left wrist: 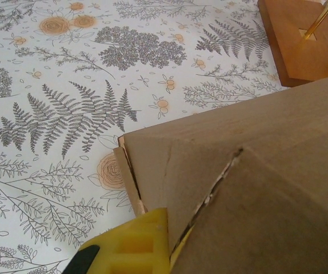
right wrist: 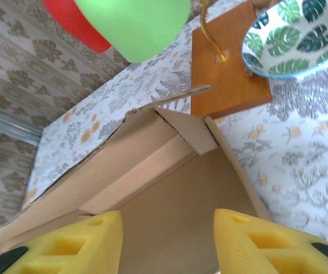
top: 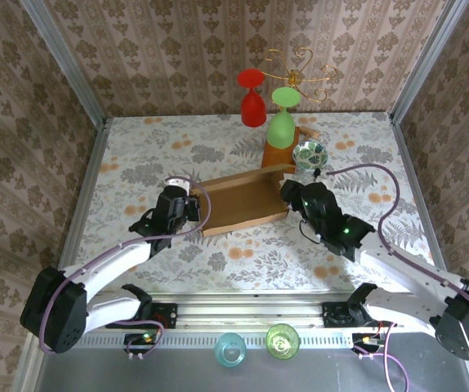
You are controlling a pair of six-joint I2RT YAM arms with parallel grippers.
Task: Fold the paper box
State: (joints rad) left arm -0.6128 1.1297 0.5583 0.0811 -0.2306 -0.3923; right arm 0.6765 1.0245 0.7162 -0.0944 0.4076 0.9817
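The paper box [top: 243, 200] is plain brown cardboard and lies open in the middle of the table, its back wall raised. At the box's left end my left gripper [top: 192, 208] is shut on a cardboard side wall. The left wrist view shows one yellow finger [left wrist: 132, 242] against that wall [left wrist: 267, 171] and a sliver of the other behind it. My right gripper [top: 288, 192] hangs open over the box's right end. In the right wrist view its yellow fingers [right wrist: 67, 248] stand well apart above the box floor [right wrist: 175, 205], with nothing between them.
A wooden stand base [top: 282, 151] sits right behind the box, with a red glass [top: 252, 106] and a green glass [top: 282, 122] hanging from its gold wire. A leaf-patterned bowl [top: 310, 153] is beside it. Two glasses [top: 231, 349] [top: 282, 340] stand at the near rail.
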